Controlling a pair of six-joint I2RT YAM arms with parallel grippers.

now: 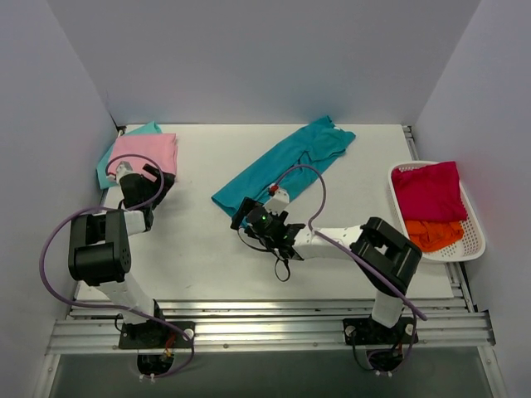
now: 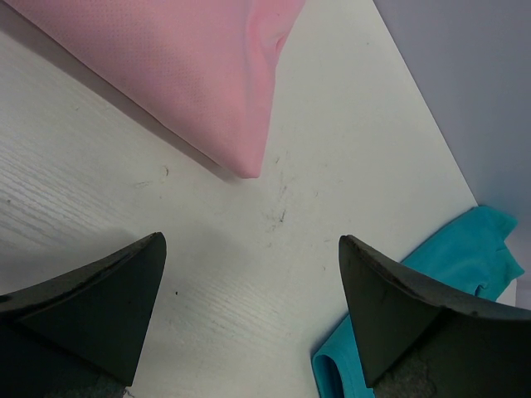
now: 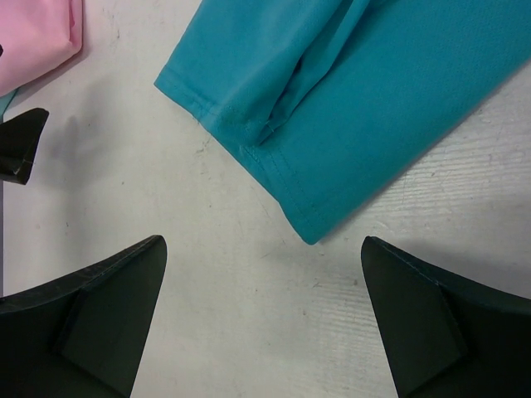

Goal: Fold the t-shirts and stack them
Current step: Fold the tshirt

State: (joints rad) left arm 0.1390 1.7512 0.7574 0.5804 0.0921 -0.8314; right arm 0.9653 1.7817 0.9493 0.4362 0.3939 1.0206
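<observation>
Hovering with both pairs of jaws spread and empty, we poise the right arm [image 1: 332, 240] by the teal t-shirt [image 1: 282, 166], meaning to fold it and stack it on the pink t-shirt [image 1: 148, 153].

I count five soft cloth shirts.
- Large teal t-shirt [image 1: 286, 164]: narrow strip, lying diagonally at mid-table.
- Pink t-shirt [image 1: 146, 153]: folded square, far left corner, atop the light mint-teal t-shirt [image 1: 148, 128].
- Crimson t-shirt [image 1: 428, 191] and orange t-shirt [image 1: 433, 234]: crumpled, touching, in the white plastic basket [image 1: 474, 239].
</observation>
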